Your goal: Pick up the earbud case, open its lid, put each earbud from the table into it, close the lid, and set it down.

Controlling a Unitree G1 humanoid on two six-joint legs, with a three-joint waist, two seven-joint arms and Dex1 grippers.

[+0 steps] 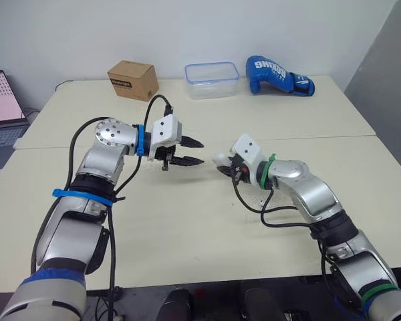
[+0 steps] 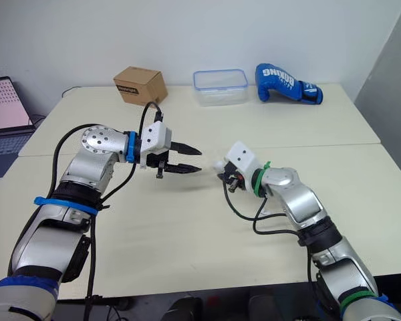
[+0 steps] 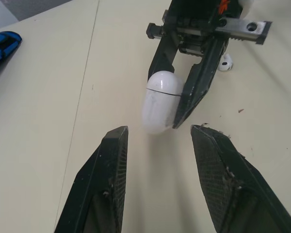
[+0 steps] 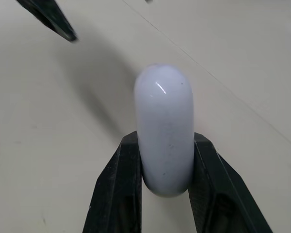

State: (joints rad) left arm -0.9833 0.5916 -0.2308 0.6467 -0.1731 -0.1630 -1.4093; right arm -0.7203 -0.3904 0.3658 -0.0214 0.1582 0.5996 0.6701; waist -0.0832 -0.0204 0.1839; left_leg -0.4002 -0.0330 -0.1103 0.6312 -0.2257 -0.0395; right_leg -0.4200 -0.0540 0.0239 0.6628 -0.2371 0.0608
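Evidently the pick-up is done and the lid-opening step is in hand. The small white, glossy, pill-shaped earbud case (image 3: 159, 104) is clamped between the two black fingers of the right gripper (image 4: 165, 141), which press its opposite sides, and it appears to be held well above the cream table (image 1: 307, 127). The seam around the case looks closed. Near the case and aimed straight at it, the left gripper (image 1: 199, 152) hangs with its fingers spread and nothing between them. One white earbud (image 3: 225, 63) lies on the table just beyond the case. Next, I judge, the left fingers must close in on the case and take it over while the right grip opens.
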